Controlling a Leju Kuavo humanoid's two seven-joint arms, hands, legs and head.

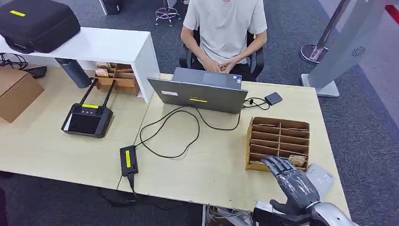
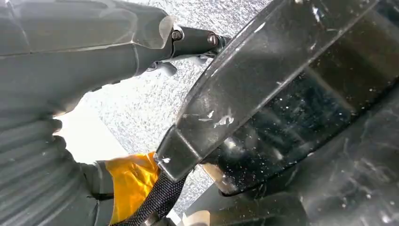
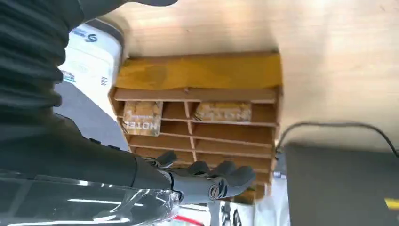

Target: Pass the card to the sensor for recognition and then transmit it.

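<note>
At the lower right of the head view, my right hand [image 1: 292,179] hovers over the near edge of the wooden card rack [image 1: 278,142], fingers spread and holding nothing. A card [image 1: 297,159] lies in the rack's near right slot, long axis along the slot; a second card [image 3: 222,112] sits in the neighbouring slot. Bare table [image 1: 207,165] stretches left of the rack. Whether my left hand [image 2: 70,70] is apart or together, I cannot tell.

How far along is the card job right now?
Nothing looks done yet. Both cards sit in the wooden organizer's nearest row. In hand: the right robot hand hovers over that row, fingers spread, holding nothing. Left: grasp a card, present it to the sensor, hand it on.
</note>
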